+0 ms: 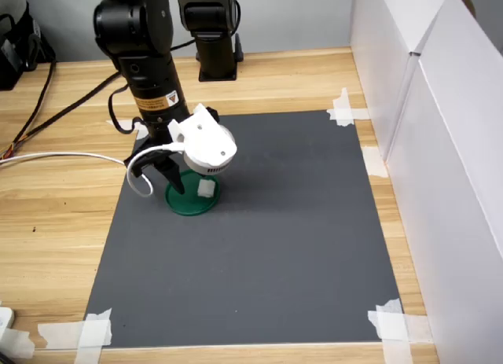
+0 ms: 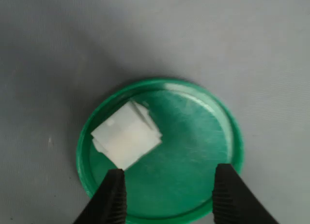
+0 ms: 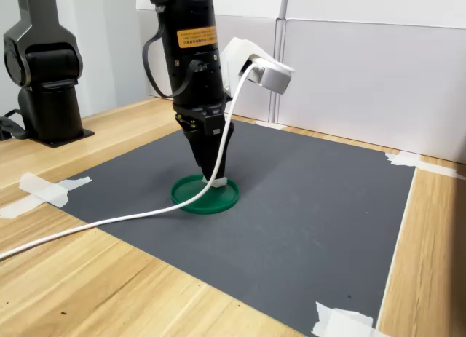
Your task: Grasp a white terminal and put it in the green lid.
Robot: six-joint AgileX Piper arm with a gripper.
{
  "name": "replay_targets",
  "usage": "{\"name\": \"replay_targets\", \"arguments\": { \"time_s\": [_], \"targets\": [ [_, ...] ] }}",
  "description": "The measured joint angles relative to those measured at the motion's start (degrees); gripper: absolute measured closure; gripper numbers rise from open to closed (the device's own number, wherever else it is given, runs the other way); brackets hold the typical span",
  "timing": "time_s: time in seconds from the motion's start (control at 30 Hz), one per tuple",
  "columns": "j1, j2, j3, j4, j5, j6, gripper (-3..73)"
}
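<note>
The terminal (image 2: 127,134) lies inside the lid (image 2: 203,137), flat on the green floor and close to the rim on one side, as the wrist view shows plainly. The claw (image 2: 167,195) hangs just above it with its jaws spread and nothing between them — the black fingertips (image 2: 112,195) stand clear of the white block, apart from it. In the first exterior view the terminal (image 1: 206,189) shows as a small white cube on the lid (image 1: 182,204), partly under the arm's white camera housing (image 1: 204,148); in the second exterior view the claw (image 3: 215,173) points straight down over the lid (image 3: 189,199), and the terminal (image 3: 220,183) peeks out at its tip. The lid sits on the grey mat (image 1: 299,246), near the mat's edge towards the first exterior view's left, and the mat is taped at its corners to the wooden worktop (image 1: 63,222). Judging by this, the placing itself looks done: the block is in the lid and released. What seems left is only for the arm to lift away without knocking the terminal — the fingers are near enough that a careless rise could nudge it.
</note>
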Motion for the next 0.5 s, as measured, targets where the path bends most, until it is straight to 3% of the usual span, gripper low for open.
{"name": "replay_targets", "arguments": {
  "time_s": [0.4, 0.5],
  "targets": [
    [0.0, -5.6, 0.0, 2.3, 0.1, 0.0, 23.4],
    [0.0, -7.6, 0.0, 3.3, 0.1, 0.0, 27.1]
  ]
}}
